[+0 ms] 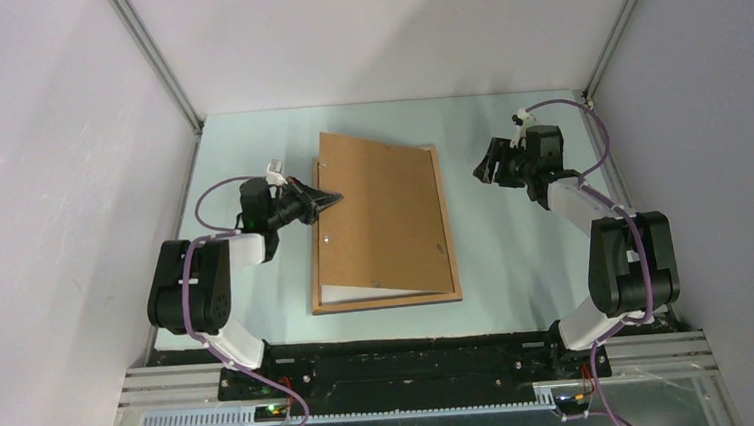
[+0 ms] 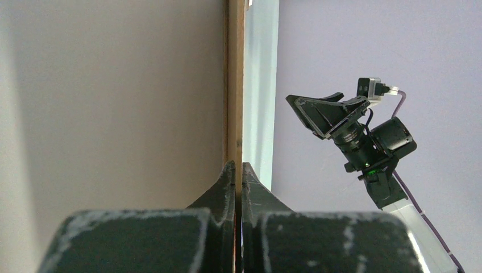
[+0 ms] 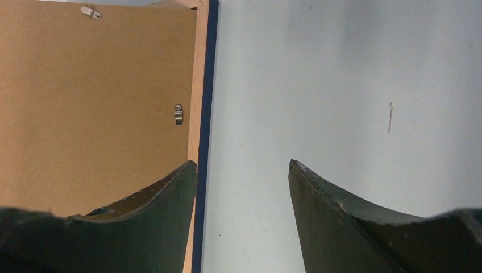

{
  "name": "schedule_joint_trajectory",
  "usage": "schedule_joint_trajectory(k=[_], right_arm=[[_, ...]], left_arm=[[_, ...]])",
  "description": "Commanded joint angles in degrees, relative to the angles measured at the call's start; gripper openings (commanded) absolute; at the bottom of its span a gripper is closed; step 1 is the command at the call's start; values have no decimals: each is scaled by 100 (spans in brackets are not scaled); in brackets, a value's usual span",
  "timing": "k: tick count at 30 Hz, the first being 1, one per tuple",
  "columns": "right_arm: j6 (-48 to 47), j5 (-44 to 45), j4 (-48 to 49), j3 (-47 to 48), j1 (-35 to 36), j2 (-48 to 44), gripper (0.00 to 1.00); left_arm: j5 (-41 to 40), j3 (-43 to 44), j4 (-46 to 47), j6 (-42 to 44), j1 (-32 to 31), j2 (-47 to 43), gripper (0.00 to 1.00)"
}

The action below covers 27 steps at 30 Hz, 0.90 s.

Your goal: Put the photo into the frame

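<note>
Backing board edge pinched in left hand, right hand open

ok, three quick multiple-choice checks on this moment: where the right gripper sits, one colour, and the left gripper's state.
1. Where is the right gripper relative to the frame?
A. at its near edge
B. to its right, over the table
C. to its left

2. What colour is the frame's outer side in the right wrist view?
A. red
B. white
C. dark blue

3. What is the left gripper doing?
A. shut on the left edge of the backing board
B. open, over bare table
C. open around a frame rail

Answers:
1 B: the top view shows it beyond the right rail.
2 C: a dark blue strip runs beside the wood-brown rail.
3 A: the left wrist view shows the fingers closed on a thin brown edge.
</note>
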Motion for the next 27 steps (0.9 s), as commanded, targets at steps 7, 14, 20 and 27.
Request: schedule_joint_trajectory(k=[7,14,20,27], right_arm=[[-10,-4,161,7,-21,-46,64],[-12,-3,166,10,-20,-36,64],[-15,2,161,10,-19,-41,64],[-17,14,246,-79,-7,-71,65]], left_arm=[[150,135,440,-21,-93,-1,0],[147,159,440,1,-95,33,0],[155,188,440,29,-114,84,0],[178,207,440,83,-132,113,0]])
